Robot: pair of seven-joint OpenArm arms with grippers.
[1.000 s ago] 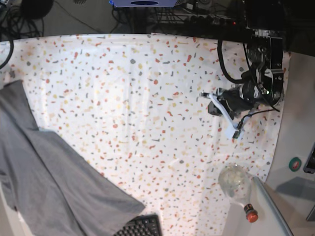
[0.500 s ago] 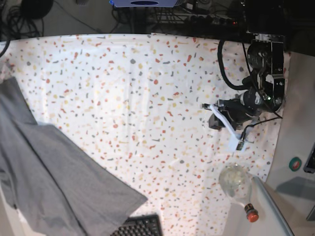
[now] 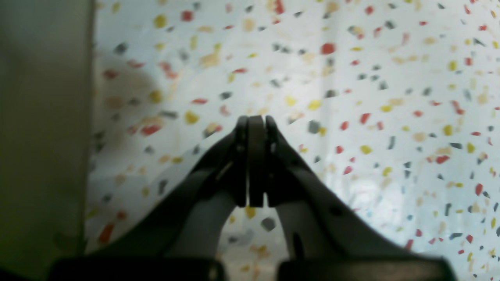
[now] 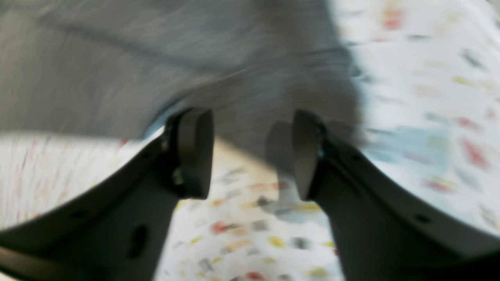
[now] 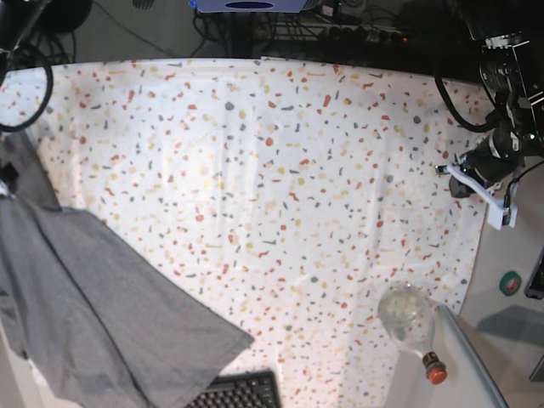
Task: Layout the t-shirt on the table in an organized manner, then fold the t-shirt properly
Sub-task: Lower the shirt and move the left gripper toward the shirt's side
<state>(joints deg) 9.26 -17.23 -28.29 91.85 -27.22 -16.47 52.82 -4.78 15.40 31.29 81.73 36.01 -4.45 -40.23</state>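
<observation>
T-shirt (image 5: 93, 314): heather-grey, lying rumpled at the lower left of the base view, partly over the table's (image 5: 280, 170) left edge. Right gripper (image 4: 250, 152): jaws parted and holding nothing, with grey cloth just beyond the fingertips in the blurred right wrist view. Keyboard (image 5: 242, 393): black, at the bottom edge, touching the shirt's hem. Bottle (image 5: 410, 321): clear with a red cap, lying at the lower right. Left gripper (image 3: 256, 125): clenched and empty above the speckled cloth at the table's right edge.
</observation>
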